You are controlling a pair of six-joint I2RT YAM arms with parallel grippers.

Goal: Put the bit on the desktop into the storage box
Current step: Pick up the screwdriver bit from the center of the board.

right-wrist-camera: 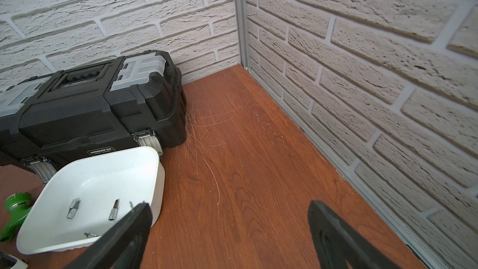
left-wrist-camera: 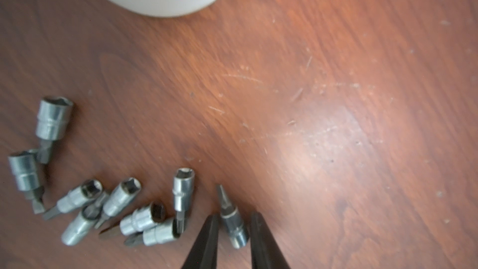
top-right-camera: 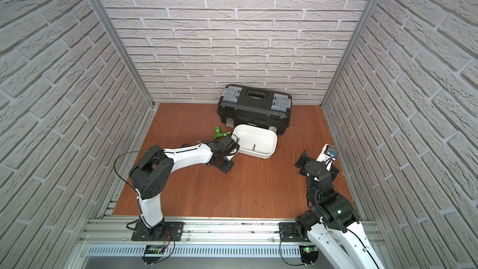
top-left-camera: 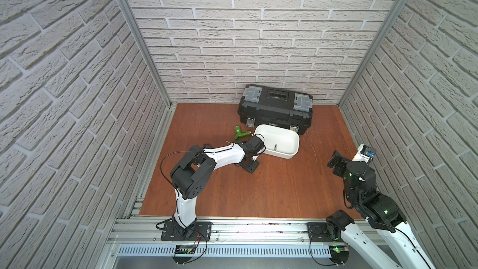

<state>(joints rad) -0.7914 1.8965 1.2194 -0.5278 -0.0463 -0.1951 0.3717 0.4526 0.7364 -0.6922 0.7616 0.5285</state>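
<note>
The left gripper [left-wrist-camera: 234,217] is down at the bench [top-left-camera: 258,190], its black fingertips [left-wrist-camera: 208,234] flanking one dark bit [left-wrist-camera: 232,229]. The bit lies flat just beside the storage box [top-left-camera: 282,153], off the end nearer the bench's left edge. The jaws stand narrowly apart with the bit filling almost the whole gap, and I cannot tell whether they press on it yet. This bit looks like the easy pick: it lies apart from the loose pile of sockets and bits [left-wrist-camera: 116,208], so there is room for a finger on each side. The right gripper [right-wrist-camera: 229,207] hangs spread wide and empty near the bench's right edge, apparently out of the way. The box sits just in front of the black toolbox [top-left-camera: 275,107] at the back edge and already holds a few bits [right-wrist-camera: 113,210]. In both top views the left wrist hides the pile and the grasp. The left wrist view is blurred and cuts off all but the finger ends.
</note>
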